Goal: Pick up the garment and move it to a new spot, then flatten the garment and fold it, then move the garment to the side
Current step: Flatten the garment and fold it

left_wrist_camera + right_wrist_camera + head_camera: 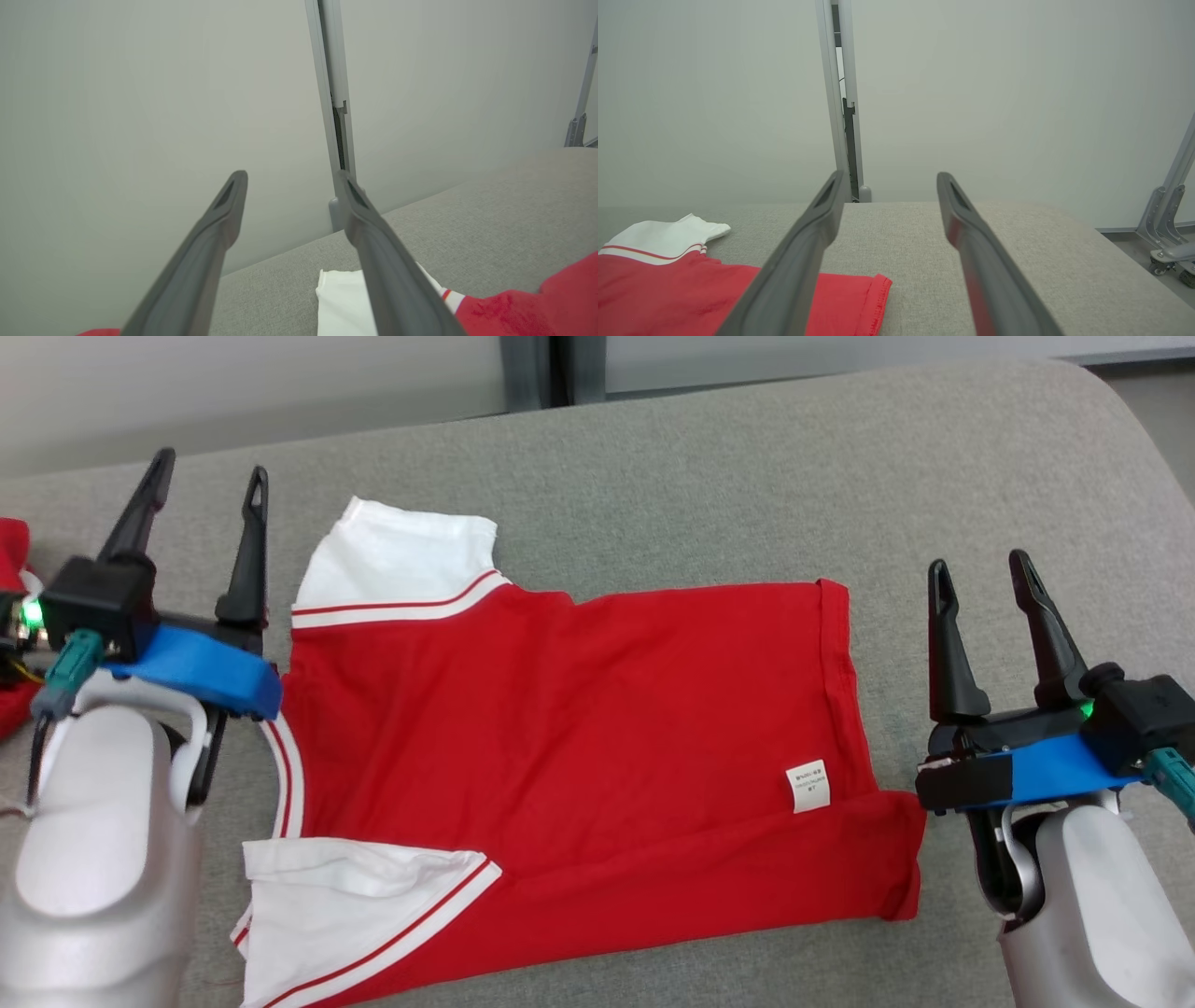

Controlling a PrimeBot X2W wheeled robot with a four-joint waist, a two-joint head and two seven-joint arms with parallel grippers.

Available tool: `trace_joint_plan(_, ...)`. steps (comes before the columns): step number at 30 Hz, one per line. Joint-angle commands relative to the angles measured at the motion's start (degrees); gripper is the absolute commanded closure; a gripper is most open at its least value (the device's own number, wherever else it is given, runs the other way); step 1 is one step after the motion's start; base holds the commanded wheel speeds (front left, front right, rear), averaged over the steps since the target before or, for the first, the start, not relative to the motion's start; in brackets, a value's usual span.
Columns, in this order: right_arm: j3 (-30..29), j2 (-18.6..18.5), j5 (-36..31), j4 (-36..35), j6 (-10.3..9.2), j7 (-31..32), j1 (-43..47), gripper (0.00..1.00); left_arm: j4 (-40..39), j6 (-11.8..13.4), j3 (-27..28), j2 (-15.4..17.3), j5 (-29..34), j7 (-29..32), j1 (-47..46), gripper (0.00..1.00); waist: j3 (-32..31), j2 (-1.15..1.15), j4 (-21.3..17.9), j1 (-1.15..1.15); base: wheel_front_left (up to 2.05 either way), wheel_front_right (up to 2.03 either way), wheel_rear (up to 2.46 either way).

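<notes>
A red garment with white sleeves and a white care label lies spread flat on the grey padded surface, neckline to the left and hem to the right. Its lower part is folded up along the near edge. My left gripper hovers open just left of the neckline, holding nothing. Off the hem's right edge my right gripper is open too, with nothing between its fingers. The left wrist view catches a white sleeve of the garment under the left gripper. In the right wrist view, the garment lies left of the right gripper.
Another red cloth lies at the far left edge of the surface, behind my left wrist. A pale wall with a grey vertical post stands behind the surface. A wheeled metal stand is on the floor beyond the surface's right end.
</notes>
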Motion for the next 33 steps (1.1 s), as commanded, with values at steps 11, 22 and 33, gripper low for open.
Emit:
trace_joint_plan(11, 1.7, 1.5, 1.0, 0.9, -0.04, 0.0, -6.1, 0.00, 13.4, -0.2, -13.3, 7.4, -7.5, 8.7, -20.2, 0.00, 9.6, 0.00, -6.5, -0.01, 0.00, 0.00, 0.00)
trace_joint_plan(22, 1.3, 2.2, 0.8, 0.8, -0.04, 0.0, -8.2, 0.00, 22.7, -0.2, -28.7, 13.3, -16.9, 22.4, -30.2, 0.00, 14.7, 0.00, -8.8, -0.01, 0.00, 0.00, 0.00)
trace_joint_plan(33, 1.5, 2.6, 0.5, 1.3, -0.04, 0.0, -9.2, 0.00, 27.0, -0.2, -36.7, 15.7, -26.8, 32.7, -32.6, 0.00, 16.2, 0.00, -9.3, -0.01, 0.00, 0.00, 0.00)
